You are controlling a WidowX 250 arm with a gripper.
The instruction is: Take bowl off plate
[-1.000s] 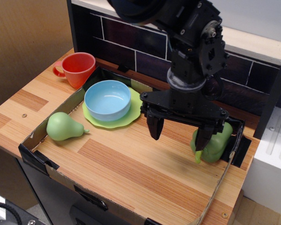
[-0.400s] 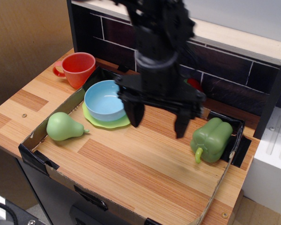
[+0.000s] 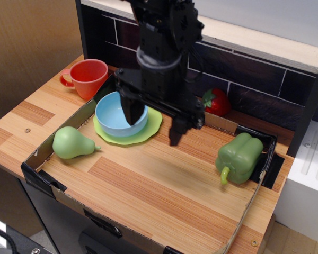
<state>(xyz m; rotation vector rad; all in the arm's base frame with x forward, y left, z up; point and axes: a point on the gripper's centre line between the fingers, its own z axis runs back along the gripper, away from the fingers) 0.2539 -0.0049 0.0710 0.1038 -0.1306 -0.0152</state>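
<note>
The light sky-blue bowl (image 3: 115, 112) sits on the lime-green plate (image 3: 150, 125) at the back left of the cardboard tray. My gripper (image 3: 154, 125) is open, fingers pointing down and spread wide. Its left finger (image 3: 133, 111) hangs over the bowl's right rim and hides part of it. Its right finger (image 3: 177, 128) hangs just right of the plate's edge. Nothing is held between them.
A red-orange handled cup (image 3: 88, 77) stands outside the tray at the back left. A green pear (image 3: 71, 143) lies at the left wall. A green pepper (image 3: 239, 157) sits at the right. A strawberry (image 3: 217, 102) lies at the back. The cardboard tray (image 3: 42, 179) has low walls.
My gripper has swept left from beside the green pepper to over the bowl's right side, staying open. The strawberry behind is now uncovered. The objects have not moved.
</note>
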